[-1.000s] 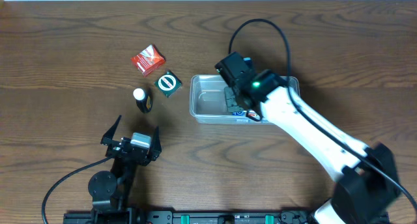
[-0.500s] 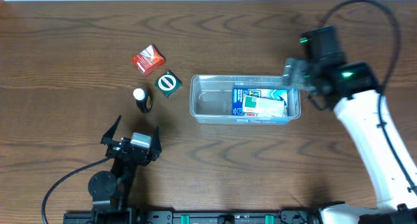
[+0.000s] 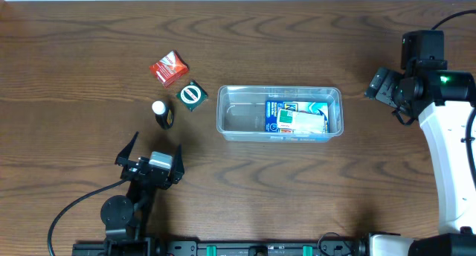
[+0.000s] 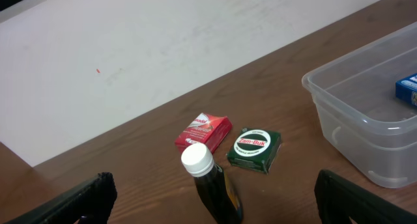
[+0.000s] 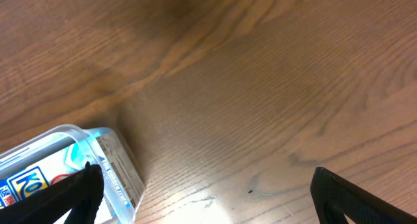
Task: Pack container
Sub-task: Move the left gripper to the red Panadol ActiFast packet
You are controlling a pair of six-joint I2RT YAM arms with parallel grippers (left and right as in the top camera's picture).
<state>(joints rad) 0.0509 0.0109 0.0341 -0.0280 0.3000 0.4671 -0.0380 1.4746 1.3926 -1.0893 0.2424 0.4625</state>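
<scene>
One container (image 3: 242, 116) holds one blue packet (image 3: 296, 116); three small items (image 3: 193, 95) lie beside it. The right end effector (image 3: 381, 85), released, hovers to the container's right.

container (image 4: 345, 129) at right | white-capped bottle (image 4: 212, 185) centre | red packet (image 4: 203, 133) beside green box (image 4: 255, 151)

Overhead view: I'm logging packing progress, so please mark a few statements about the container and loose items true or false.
The blue printed packet lies inside the container. True.
The red packet is in the container. False: the red packet lies on the table, left of it.
The right gripper grips the green Zam-Buk box. False: the right gripper is open, empty; the green Zam-Buk box lies beside the red packet.
The white-capped bottle stands outside the container. True.
</scene>
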